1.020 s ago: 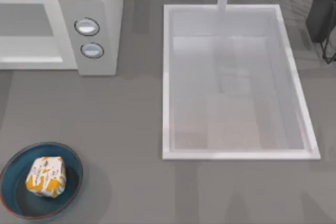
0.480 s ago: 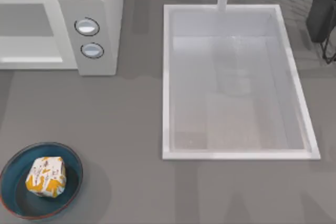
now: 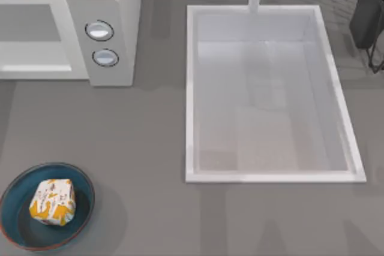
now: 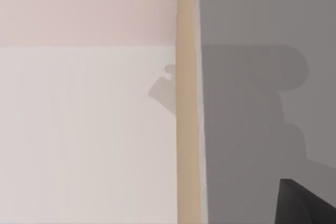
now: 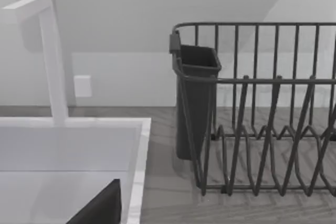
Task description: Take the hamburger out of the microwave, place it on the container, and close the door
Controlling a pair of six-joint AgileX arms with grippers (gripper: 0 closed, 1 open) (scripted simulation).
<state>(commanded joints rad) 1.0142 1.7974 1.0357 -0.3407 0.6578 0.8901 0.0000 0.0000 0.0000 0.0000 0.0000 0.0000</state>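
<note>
Hamburger (image 3: 52,201) already resting in the container (image 3: 84,185) at the bench's near-left corner; microwave (image 3: 114,4) door-closing remaining. Finger state on both grippers: cannot tell.

Between the earlier top views and this one, almost nothing has changed. Only the faint grey reflection inside the sink (image 3: 270,88), toward 12 o'clock of the basin, has shifted a little; no object has changed its place.
</note>
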